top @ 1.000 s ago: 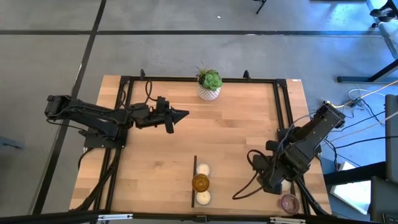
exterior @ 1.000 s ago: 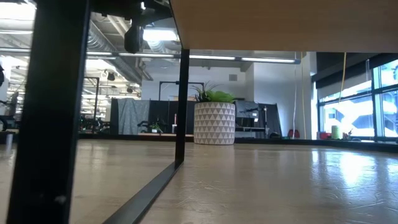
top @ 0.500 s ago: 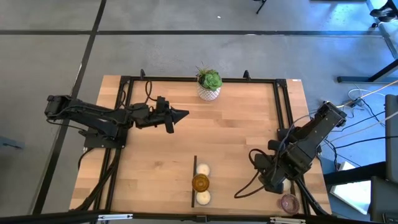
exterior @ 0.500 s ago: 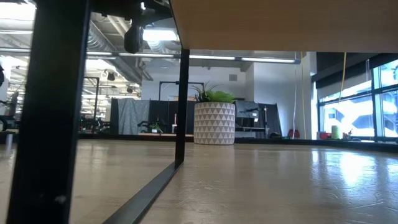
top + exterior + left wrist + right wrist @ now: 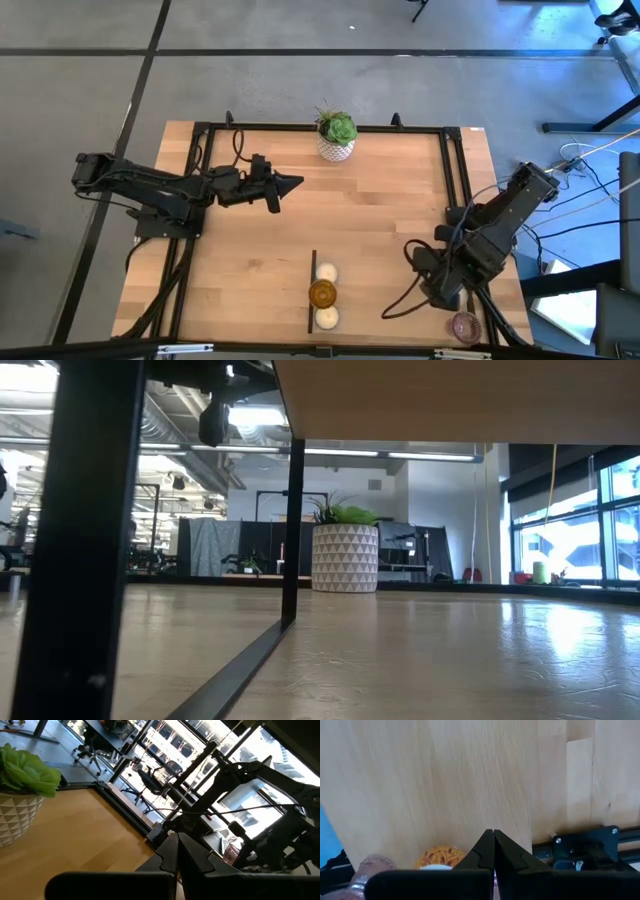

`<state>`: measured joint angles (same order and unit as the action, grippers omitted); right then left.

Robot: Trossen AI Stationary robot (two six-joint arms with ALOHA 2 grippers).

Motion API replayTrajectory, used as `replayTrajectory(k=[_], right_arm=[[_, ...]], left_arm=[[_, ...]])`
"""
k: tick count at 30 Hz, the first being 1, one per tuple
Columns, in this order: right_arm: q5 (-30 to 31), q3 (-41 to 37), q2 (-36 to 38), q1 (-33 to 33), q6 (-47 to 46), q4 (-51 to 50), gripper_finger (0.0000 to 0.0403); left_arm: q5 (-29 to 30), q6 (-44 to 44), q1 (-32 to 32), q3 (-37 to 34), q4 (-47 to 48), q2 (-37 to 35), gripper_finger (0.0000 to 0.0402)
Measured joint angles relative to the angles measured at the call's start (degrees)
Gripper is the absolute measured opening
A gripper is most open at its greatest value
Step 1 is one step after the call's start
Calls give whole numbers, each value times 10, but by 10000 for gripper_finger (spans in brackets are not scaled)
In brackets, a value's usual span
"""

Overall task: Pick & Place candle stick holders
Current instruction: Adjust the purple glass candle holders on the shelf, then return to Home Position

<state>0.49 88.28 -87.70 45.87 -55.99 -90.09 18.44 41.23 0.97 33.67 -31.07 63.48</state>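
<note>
Three candle stick holders stand in a short row near the table's near edge: a cream one (image 5: 326,272), an amber glass one (image 5: 322,294) and another cream one (image 5: 326,318). A mauve holder (image 5: 464,326) stands at the near right corner. My right gripper (image 5: 441,291) hangs pointing down between the row and the mauve holder, shut and holding nothing. Its wrist view shows the shut fingertips (image 5: 493,837) over bare wood, with the amber holder (image 5: 439,856) and the mauve holder (image 5: 368,868) beyond them. My left gripper (image 5: 297,183) hovers level over the table's left middle, shut and empty.
A white patterned pot with a green plant (image 5: 336,137) stands at the middle of the far edge. A thin black strip (image 5: 312,288) lies along the left side of the holder row. A black frame (image 5: 452,160) runs around the tabletop.
</note>
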Motion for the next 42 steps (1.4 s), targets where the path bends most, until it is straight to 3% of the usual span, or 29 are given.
replayTrajectory(k=[8,22,35,42], right_arm=[[17,-1,1,3,15,1,0],[96,13,6,-42,142,1,0],[141,12,58,-89,250,2,0],[185,-44,124,-125,313,17,0]], left_arm=[[0,9,0,0,-1,0,3],[0,11,0,0,0,0,3],[16,16,0,0,-4,0,3],[33,17,0,0,-5,0,3]])
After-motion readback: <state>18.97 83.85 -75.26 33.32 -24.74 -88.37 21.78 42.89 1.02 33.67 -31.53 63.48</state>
